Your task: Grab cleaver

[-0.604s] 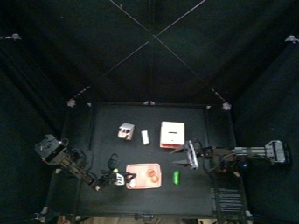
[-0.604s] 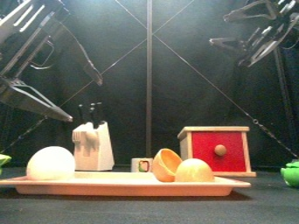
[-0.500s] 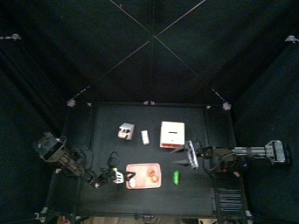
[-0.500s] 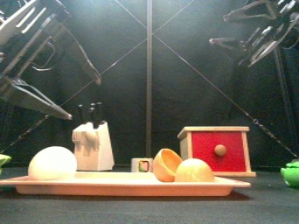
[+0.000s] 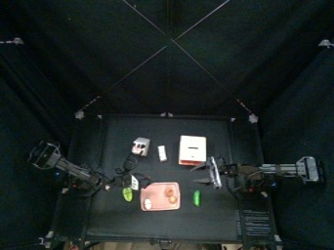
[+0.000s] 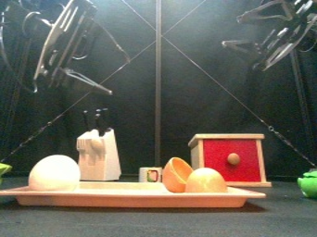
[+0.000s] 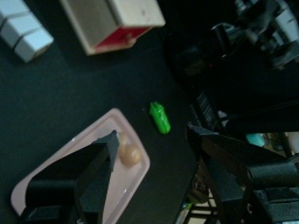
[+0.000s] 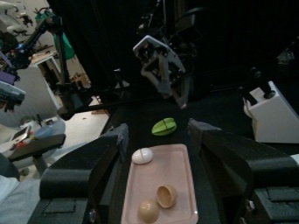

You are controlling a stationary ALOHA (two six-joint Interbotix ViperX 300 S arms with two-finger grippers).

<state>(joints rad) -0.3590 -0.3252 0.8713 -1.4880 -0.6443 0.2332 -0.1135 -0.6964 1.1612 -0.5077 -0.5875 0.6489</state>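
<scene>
The left gripper (image 7: 149,166), jaws spread wide and empty, is swinging up and away from the shallow pink tray (image 5: 163,196), so in the front view its arm is now hanging higher over the tabletop (image 5: 117,132). The cleaver (image 6: 98,117), one of the dark handles sticking out of the white knife block (image 6: 99,154), is standing untouched behind the tray. The right gripper (image 8: 156,153) is hovering with jaws parted, holding nothing. The grab is probably only beginning.
</scene>
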